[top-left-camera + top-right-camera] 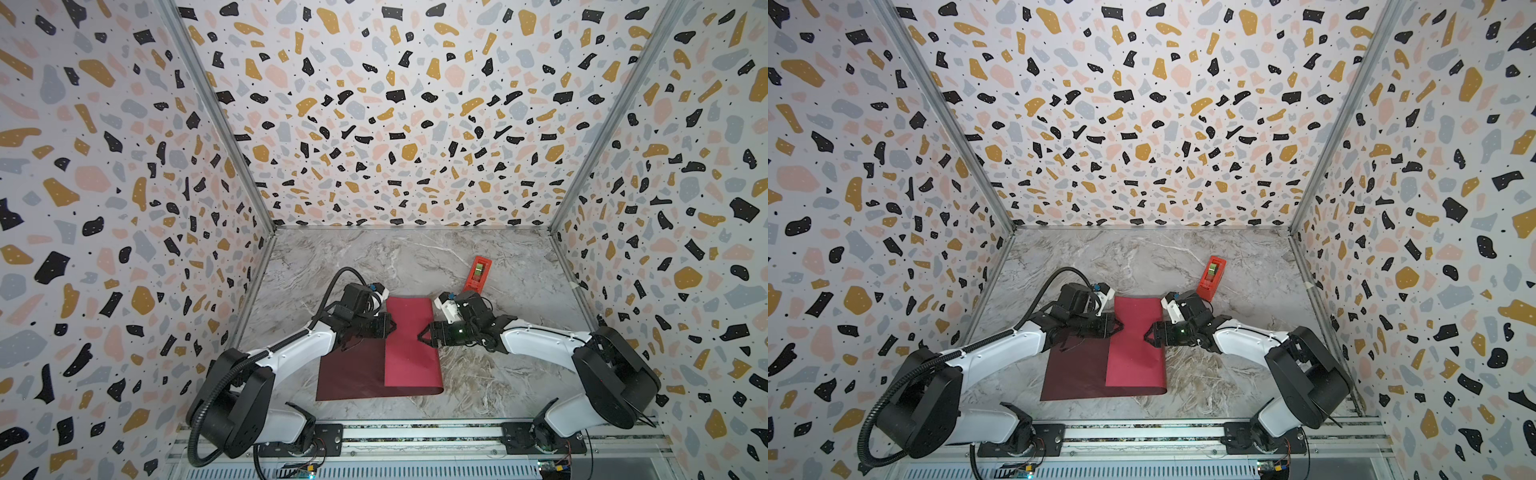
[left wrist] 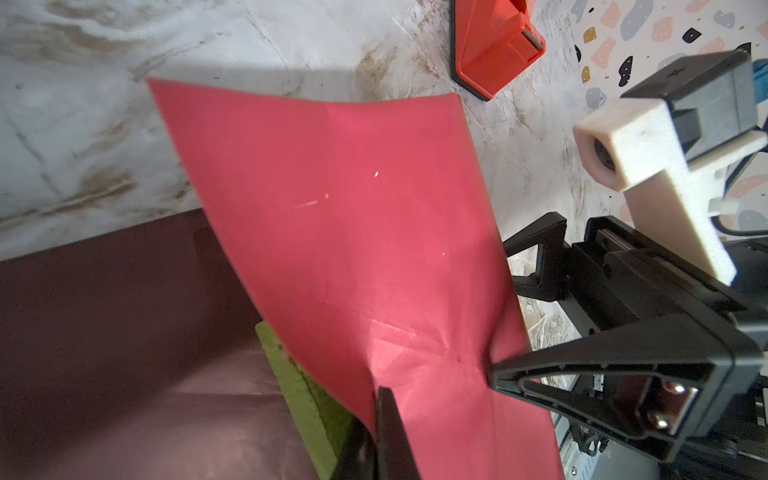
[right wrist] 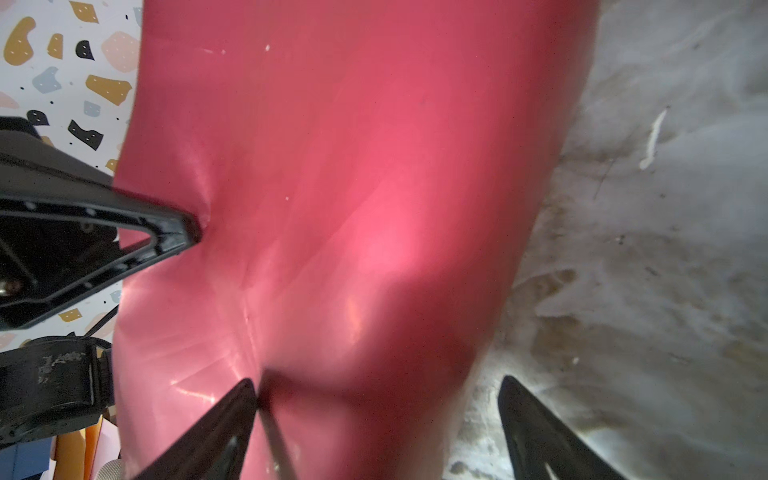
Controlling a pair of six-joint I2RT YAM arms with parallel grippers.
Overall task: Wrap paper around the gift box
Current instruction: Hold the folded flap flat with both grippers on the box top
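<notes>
Two arms reach in from the lower corners of both top views and meet over the paper (image 1: 412, 349), which lies on the marble table (image 1: 415, 257) in the lower middle of the frame. We see its right part folded over toward the left, crimson face up. The dark maroon face lies flat to the left and along the lower edge.

The left gripper (image 1: 392, 326) sits at the crimson flap's left edge. In the left wrist view its jaws are pressed together on that edge, pinching the paper (image 2: 353, 228).

The right gripper (image 1: 419, 336) faces it from the right with its jaws spread wide. In the right wrist view one fingertip (image 3: 245, 390) pushes into the crimson face, with creases radiating from the spot, and the other hangs off the sheet over the table. It grips nothing.

The gift box (image 2: 303, 395) shows only in the left wrist view, as a strip of olive green under the raised flap, resting on the maroon face. In both top views the paper hides it.

A red-orange tape dispenser (image 1: 477, 274) stands on the table to the upper right of the paper, apart from it.
</notes>
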